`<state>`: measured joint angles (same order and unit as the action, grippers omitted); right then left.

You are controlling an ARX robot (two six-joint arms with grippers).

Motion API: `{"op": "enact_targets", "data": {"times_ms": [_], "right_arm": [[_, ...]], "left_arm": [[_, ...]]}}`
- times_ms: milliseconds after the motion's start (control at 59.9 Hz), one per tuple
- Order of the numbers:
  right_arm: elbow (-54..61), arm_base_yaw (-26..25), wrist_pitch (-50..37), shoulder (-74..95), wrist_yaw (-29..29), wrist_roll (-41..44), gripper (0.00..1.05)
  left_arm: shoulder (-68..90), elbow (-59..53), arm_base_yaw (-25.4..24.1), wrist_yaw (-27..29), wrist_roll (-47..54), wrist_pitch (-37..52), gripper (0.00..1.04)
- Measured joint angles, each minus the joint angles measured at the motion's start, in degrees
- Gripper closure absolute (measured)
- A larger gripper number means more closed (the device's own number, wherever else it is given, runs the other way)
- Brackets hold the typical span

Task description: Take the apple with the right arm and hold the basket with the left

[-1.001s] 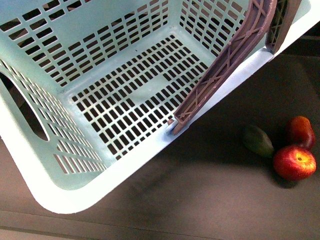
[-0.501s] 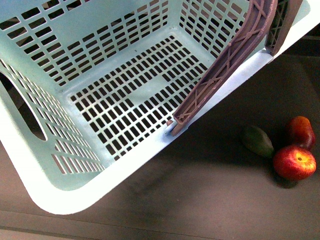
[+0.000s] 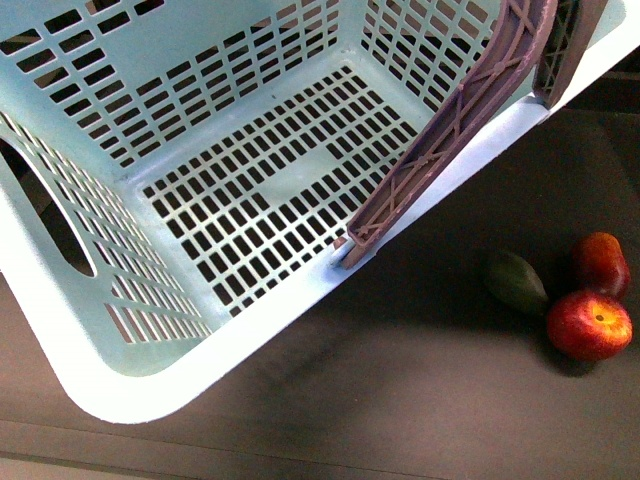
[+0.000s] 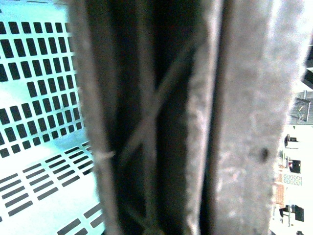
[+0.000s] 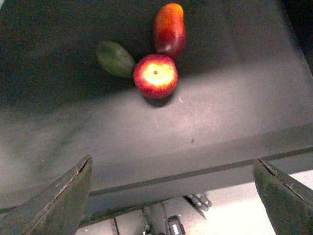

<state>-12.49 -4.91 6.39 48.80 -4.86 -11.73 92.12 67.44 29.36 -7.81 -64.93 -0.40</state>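
Note:
The turquoise basket (image 3: 90, 330) fills the left and top of the front view, tilted, with its brown ribbed handle (image 3: 450, 120) along the right rim. The left wrist view is filled by that handle (image 4: 161, 117) up close, with the slotted basket (image 4: 34, 98) behind it; my left gripper is shut on the basket and its fingers do not show. The red apple (image 3: 589, 325) lies on the dark table at the right. In the right wrist view the apple (image 5: 155, 75) shows stem dimple up, well beyond my open, empty right gripper (image 5: 173, 169).
A darker, taller red fruit (image 3: 600, 262) and a green oval fruit (image 3: 517, 282) lie touching the apple; both also show in the right wrist view, the red fruit (image 5: 169, 29) and the green fruit (image 5: 115, 58). The dark table (image 3: 420, 400) ends at its front edge (image 5: 195, 171).
The basket has shifted slightly upward and back in the front view. The fruits have not moved.

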Motion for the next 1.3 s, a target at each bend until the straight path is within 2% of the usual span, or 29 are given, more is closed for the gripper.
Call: {"op": "enact_targets", "data": {"times_ms": [184, 234, 334, 551, 1301], "right_arm": [[-4.09, 0.11, -27.52, 34.01, 2.21, 6.38, 0.09], [-5.9, 0.72, -32.57, 42.8, 2.51, 8.04, 0.09], [-10.01, 1.01, -37.38, 56.37, 1.55, 10.84, 0.09], [-19.5, 0.81, -37.86, 72.15, 0.92, 11.5, 0.09], [-35.52, -0.87, -33.29, 85.53, 1.07, 9.79, 0.09]], "left_arm": [[0.0, 0.0, 0.0, 0.11, -0.02, 0.0, 0.9], [0.0, 0.0, 0.0, 0.11, 0.0, 0.0, 0.9], [0.0, 0.0, 0.0, 0.07, -0.02, 0.0, 0.9], [0.0, 0.0, 0.0, 0.07, -0.02, 0.0, 0.9], [-0.02, 0.0, -0.02, 0.13, -0.02, 0.0, 0.9]]}}
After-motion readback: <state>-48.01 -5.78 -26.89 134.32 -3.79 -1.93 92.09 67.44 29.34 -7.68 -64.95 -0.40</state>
